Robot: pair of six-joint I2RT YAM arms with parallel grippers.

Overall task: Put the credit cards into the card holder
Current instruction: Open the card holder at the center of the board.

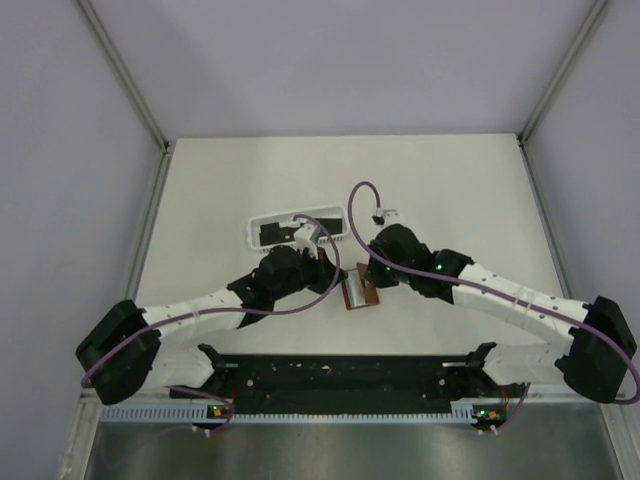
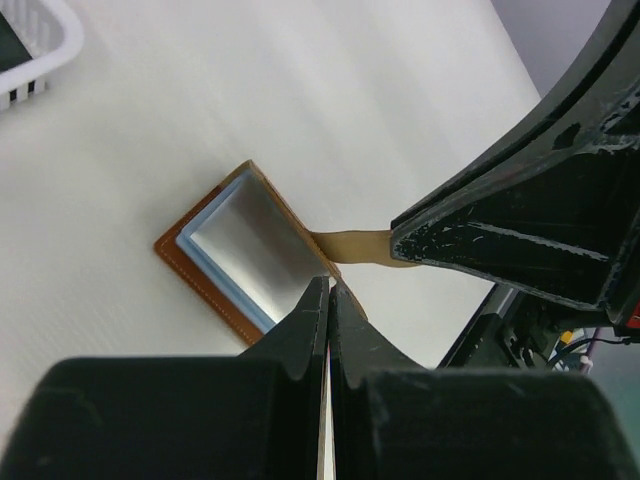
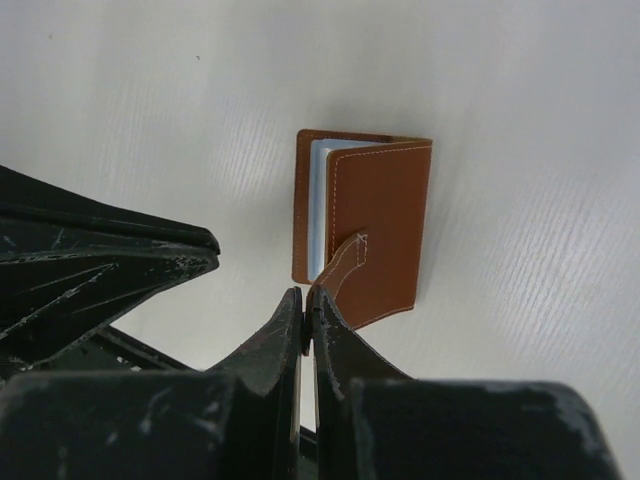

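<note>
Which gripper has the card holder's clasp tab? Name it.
The right gripper: its shut fingertips pinch the clasp tab of the brown card holder. The left gripper is shut too, but not on the tab.

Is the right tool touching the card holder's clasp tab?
Touching. Left wrist view: the clasp tab of the card holder ends inside the closed right tool.

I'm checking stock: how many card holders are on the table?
1: the card holder lies on the table, nearer than the white basket; the right hand pinches its clasp tab.
</note>
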